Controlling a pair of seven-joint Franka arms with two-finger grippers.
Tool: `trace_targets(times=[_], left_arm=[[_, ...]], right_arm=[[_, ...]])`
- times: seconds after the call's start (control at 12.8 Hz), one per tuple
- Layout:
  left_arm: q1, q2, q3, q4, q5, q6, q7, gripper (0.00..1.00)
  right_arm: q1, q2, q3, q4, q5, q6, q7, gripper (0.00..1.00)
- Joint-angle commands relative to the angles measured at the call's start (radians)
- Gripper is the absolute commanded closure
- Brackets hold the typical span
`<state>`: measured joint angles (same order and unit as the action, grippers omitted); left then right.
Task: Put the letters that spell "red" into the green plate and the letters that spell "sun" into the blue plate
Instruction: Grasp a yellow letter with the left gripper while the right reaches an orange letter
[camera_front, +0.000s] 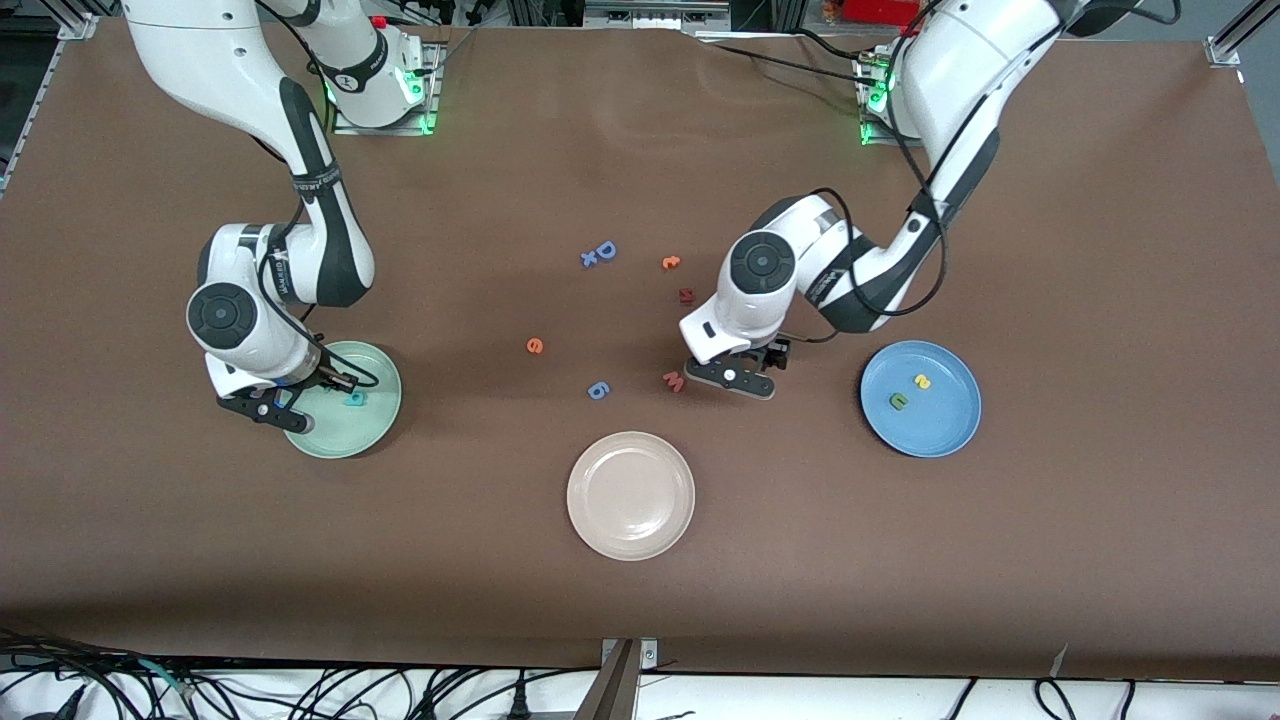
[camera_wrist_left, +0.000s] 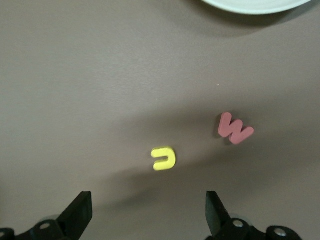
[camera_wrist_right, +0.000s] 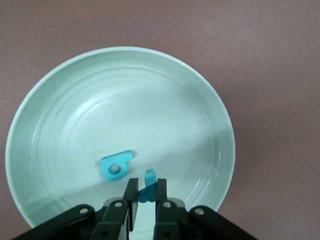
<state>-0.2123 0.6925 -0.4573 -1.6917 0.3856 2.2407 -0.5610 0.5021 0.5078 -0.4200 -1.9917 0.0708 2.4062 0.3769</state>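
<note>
The right pincer (camera_wrist_right: 145, 200) hung over the green plate (camera_front: 385, 420), its fingers pinched shut on a small teal letter, apparently the "r" (camera_wrist_right: 148, 184), held low over the plate's floor so that it would drop inside the rim rather than bounce out. The teal "d" (camera_wrist_right: 116, 166) already lay flat in that plate, just beside the held piece. The orange "e" (camera_front: 535, 346) sat on the bare bench (camera_front: 640, 150), well apart from the plate, toward the middle, so "red" looked one letter short.

The left pincer (camera_wrist_left: 149, 212) hovered with its fingers spread wide over the yellow "u" (camera_wrist_left: 164, 158), which lay flat on the bench just beside the pink "w" (camera_wrist_left: 234, 128); the wide stance probably served to straddle the "u" without catching the "w". In the blue plate (camera_front: 955, 435) lay the yellow "s" (camera_front: 923, 381) and the green "n" (camera_front: 899, 401), near each other but apart.

All the letters were tiny, thick foam cut-outs, likely light and easily nudged. The beige-white plate (camera_front: 590, 525), nearer the front camera, held nothing.
</note>
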Motion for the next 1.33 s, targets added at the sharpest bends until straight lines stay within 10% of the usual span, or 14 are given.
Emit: trace_targets(times=[0.0, 0.16, 0.86, 1.25], left_arm=[[-0.012, 0.065, 0.009, 0.043, 0.064, 0.046, -0.057, 0.00], [-0.030, 0.082, 0.014, 0.043, 0.091, 0.072, -0.086, 0.01], [-0.032, 0.113, 0.032, 0.044, 0.091, 0.091, -0.086, 0.14], [-0.027, 0.108, 0.032, 0.043, 0.095, 0.132, -0.085, 0.89]], right_arm=[[0.007, -0.052, 0.000, -0.047, 0.009, 0.028, -0.020, 0.57], [0.007, -0.061, 0.001, -0.041, 0.011, 0.019, -0.016, 0.01], [0.016, -0.069, 0.167, 0.013, 0.012, 0.007, 0.310, 0.01], [0.015, -0.009, 0.292, 0.093, 0.012, 0.011, 0.560, 0.01]])
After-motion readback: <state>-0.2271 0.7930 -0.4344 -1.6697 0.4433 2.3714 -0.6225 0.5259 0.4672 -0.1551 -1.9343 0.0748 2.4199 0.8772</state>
